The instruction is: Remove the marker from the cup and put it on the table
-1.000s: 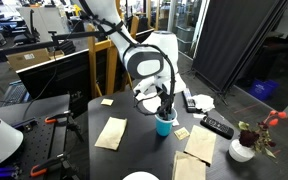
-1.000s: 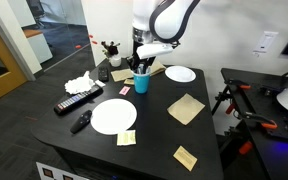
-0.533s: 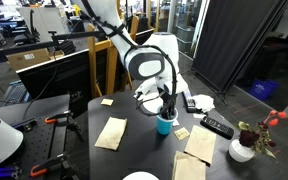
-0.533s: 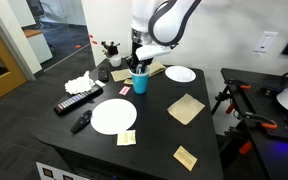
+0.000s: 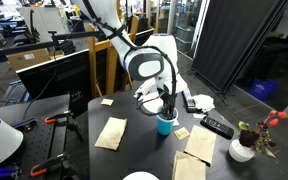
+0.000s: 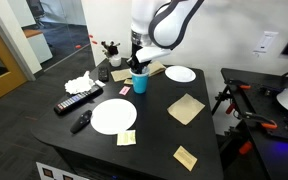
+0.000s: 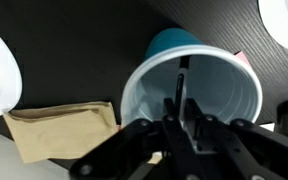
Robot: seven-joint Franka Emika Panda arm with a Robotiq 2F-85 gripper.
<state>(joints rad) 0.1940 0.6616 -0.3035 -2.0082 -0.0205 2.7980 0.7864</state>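
Marker [image 7: 182, 84] near end hidden behind blurred gripper [image 7: 181, 120] — grip unclear.

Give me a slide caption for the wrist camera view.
Wrist view: gripper at the mouth of the light-blue cup, straddling the black marker inside; tan paper beside the cup.

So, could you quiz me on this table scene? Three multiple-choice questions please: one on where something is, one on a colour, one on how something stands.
1. Where is the marker?
A. on the floor
B. inside the cup
C. in a drawer

2. What colour is the cup's outside?
A. red
B. yellow
C. light blue

3. How does the cup stand?
A. upright
B. on its side
C. upside down

Answers:
1 B: the wrist view shows the marker within the cup's rim.
2 C: the cup's wall is light blue in every view.
3 A: its mouth faces up on the table.
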